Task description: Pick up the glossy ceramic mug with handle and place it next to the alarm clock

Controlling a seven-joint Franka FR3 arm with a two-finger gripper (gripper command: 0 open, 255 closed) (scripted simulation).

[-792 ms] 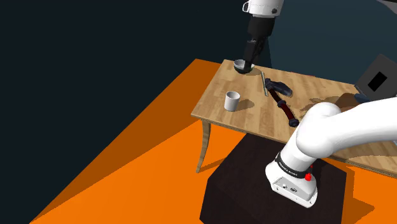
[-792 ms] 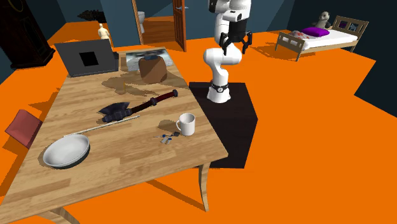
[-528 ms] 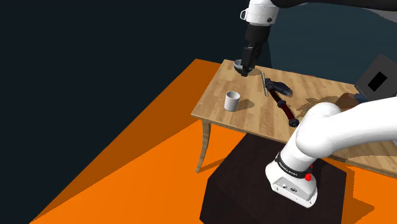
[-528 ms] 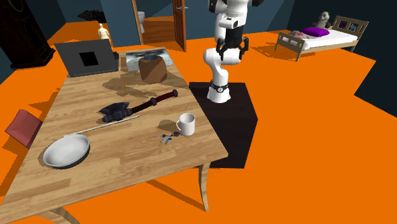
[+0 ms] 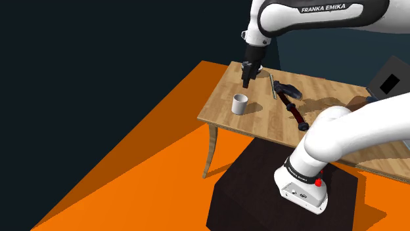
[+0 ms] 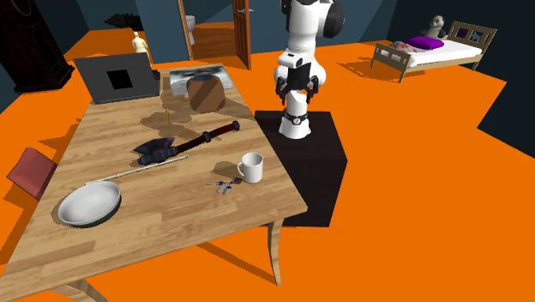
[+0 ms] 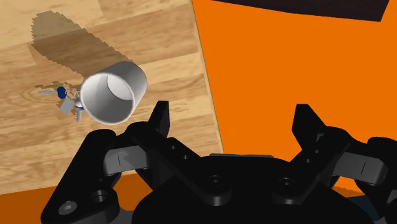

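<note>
**Open hand hangs in the air, mug stands alone on the surface**

The black hand (image 7: 233, 124) is spread wide. Its two fingers (image 7: 159, 119) stand far apart and nothing is between them. In the wrist view the fingers are over the edge of the wooden surface (image 7: 146, 38) and the orange floor (image 7: 267, 57).

The mug (image 7: 114, 92) is white and shiny. It stands upright on the surface, off to the side of one finger, and the hand does not touch it. A small bunch of keys (image 7: 63, 98) with blue bits lies just beside the mug.

In the shoulder view the hand (image 5: 246, 83) points down, high above the surface (image 5: 263, 118). The mug (image 5: 240, 104) is lower in that picture, near the surface's edge. The white arm (image 5: 341, 138) rises from the dark stand (image 5: 263, 190).

In the second exterior view the hand (image 6: 294, 92) is up in the air beyond the surface (image 6: 171, 223). The mug (image 6: 251, 167) is near the edge on that view's right, and its handle sticks out to the left. The keys (image 6: 227, 184) lie close by. An axe (image 6: 184, 144) with a dark head lies in the middle. A grey bowl (image 6: 88, 204) sits well apart from the mug. A laptop (image 6: 116, 77) stands at the far end.
</note>
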